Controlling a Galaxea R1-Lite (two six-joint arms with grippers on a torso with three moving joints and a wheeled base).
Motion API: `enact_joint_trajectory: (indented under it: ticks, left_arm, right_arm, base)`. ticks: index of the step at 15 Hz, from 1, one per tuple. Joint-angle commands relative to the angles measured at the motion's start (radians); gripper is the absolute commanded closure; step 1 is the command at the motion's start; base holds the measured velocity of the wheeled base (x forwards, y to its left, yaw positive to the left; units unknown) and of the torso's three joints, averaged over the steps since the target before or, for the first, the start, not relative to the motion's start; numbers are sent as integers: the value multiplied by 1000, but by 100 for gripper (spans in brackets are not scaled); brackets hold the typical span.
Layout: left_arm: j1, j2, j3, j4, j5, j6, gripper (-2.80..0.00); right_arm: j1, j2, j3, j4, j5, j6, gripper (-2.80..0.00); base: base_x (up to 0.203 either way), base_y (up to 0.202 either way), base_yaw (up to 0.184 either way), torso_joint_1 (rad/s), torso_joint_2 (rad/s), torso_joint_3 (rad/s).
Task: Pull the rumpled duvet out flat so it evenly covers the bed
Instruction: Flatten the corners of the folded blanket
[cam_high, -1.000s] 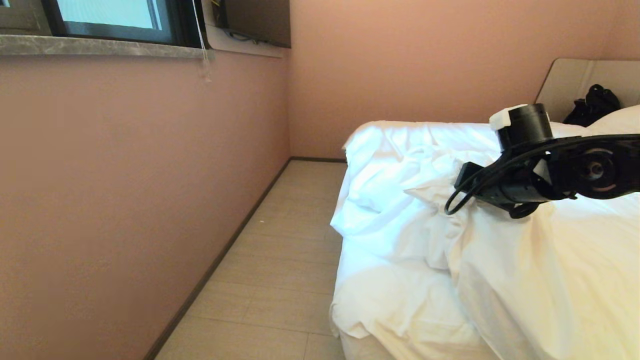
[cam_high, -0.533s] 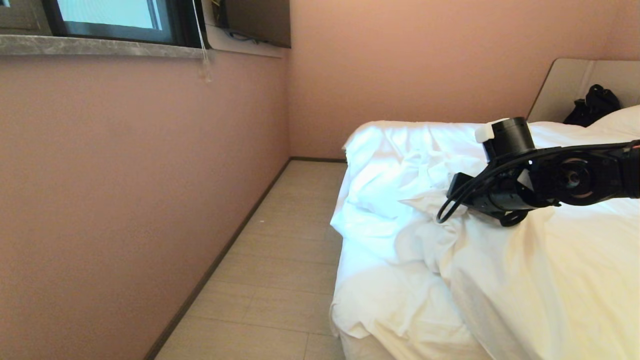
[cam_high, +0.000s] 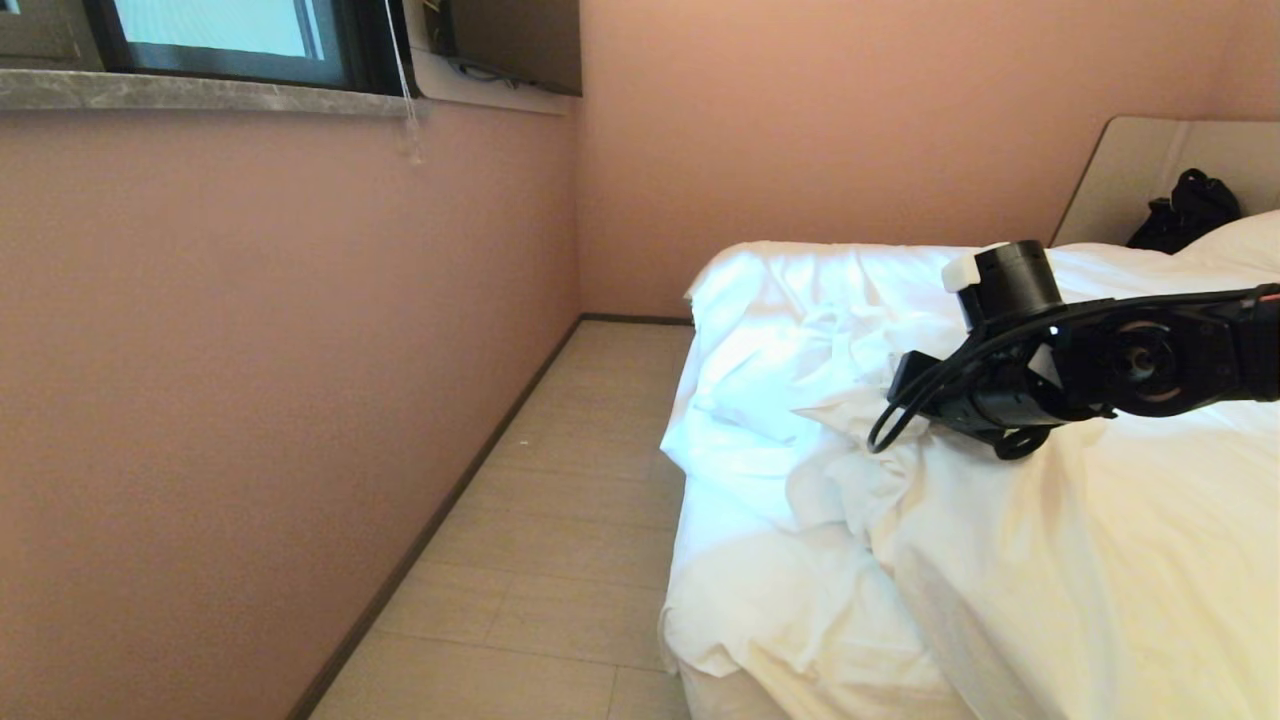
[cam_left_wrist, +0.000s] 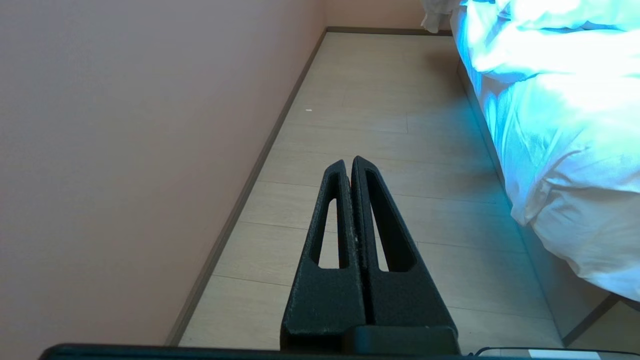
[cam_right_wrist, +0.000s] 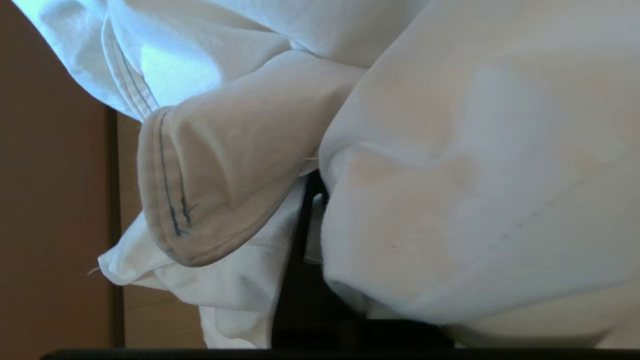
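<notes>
On the bed (cam_high: 735, 695), our duvet (cam_high: 1100, 560) lies bunched along the side nearest the floor, a thick fold heaped across the middle and a stitched corner curled over on itself. Our right tool (cam_high: 905, 385) sits low in that fold. Over the last second the arm has carried it a little further toward the bed's edge, and the ridge of cloth in front of it has shifted along with it. Its fingers are buried under cloth in the right wrist view, so we cannot tell whether they pinch the duvet or have begun to let go. We judge the pull is partly done: the cover reaches the side edge but is far from flat.

Our left tool (cam_left_wrist: 350, 165) hangs parked over the floor (cam_high: 560, 520) beside the bed, fingers pressed together and holding nothing.

Further out, a pillow (cam_high: 1240, 240) lies at the head of the bed against the headboard (cam_high: 1130, 170), with a dark bag (cam_high: 1185, 205) leaning there. Between bed and pink wall (cam_high: 250, 400) runs a narrow floor strip, under a window (cam_high: 210, 35). That tight gap leaves little room to drag sideways.
</notes>
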Motion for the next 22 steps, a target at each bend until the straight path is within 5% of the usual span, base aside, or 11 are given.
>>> enact_joint_trajectory:
  ticks: [1, 12, 22]
  left_arm:
    - [0, 1, 1, 0, 0, 0, 0]
    - [-1, 0, 0, 0, 0, 0, 0]
    - [-1, 1, 1, 0, 0, 0, 0]
  right_arm:
    - [0, -4, 2, 14, -1, 5, -280]
    - [198, -279, 36, 185, 29, 18, -280]
    - [126, -200, 63, 218, 91, 45, -280]
  base:
    - [0, 0, 0, 0, 0, 0]
    - [0, 0, 0, 0, 0, 0]
    - [0, 0, 0, 0, 0, 0]
